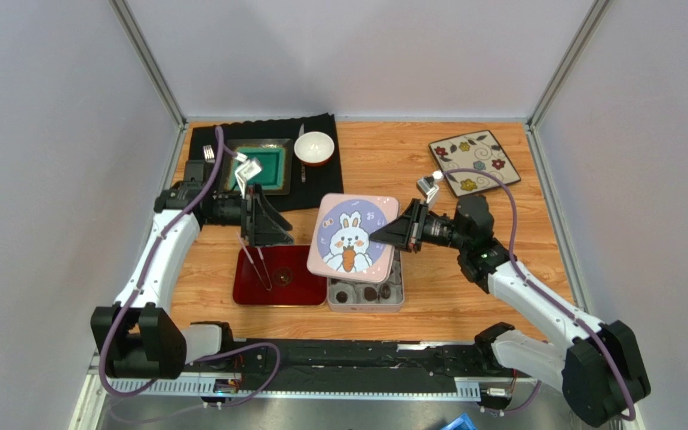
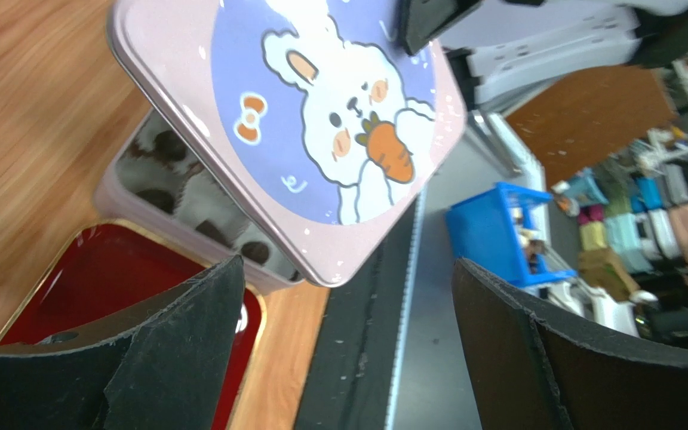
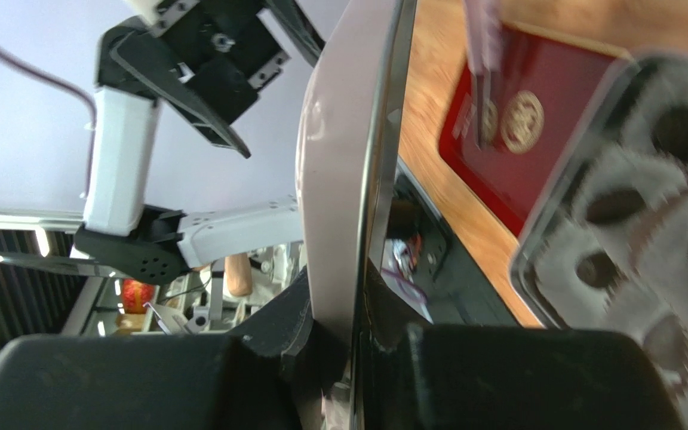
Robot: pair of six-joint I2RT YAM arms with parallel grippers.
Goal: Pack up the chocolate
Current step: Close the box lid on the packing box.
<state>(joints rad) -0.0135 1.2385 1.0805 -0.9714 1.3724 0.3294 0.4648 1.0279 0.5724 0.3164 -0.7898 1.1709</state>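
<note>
The pink lid with a bunny picture [image 1: 352, 235] hangs tilted over the open grey tin [image 1: 392, 300]. My right gripper [image 1: 385, 236] is shut on the lid's right edge; in the right wrist view the lid [image 3: 343, 170] stands edge-on between the jaws of that gripper [image 3: 361, 336]. Dark chocolate pieces [image 1: 355, 294] sit in white paper cups inside the tin [image 3: 536, 269], and they also show as chocolate [image 3: 612, 206] and chocolate [image 2: 253, 253] in the wrist views. My left gripper [image 1: 271, 235] is open and empty, left of the lid [image 2: 321, 116] and above the red tray [image 1: 298, 291]. Its jaws stand wide around nothing, left gripper [image 2: 348, 349].
Metal tongs [image 1: 258, 264] lie on the red tray. A black mat [image 1: 321, 184] at the back left carries a green plate [image 1: 271, 166], a white bowl [image 1: 313, 148] and a fork [image 1: 208, 152]. A floral tile [image 1: 474, 162] lies at the back right.
</note>
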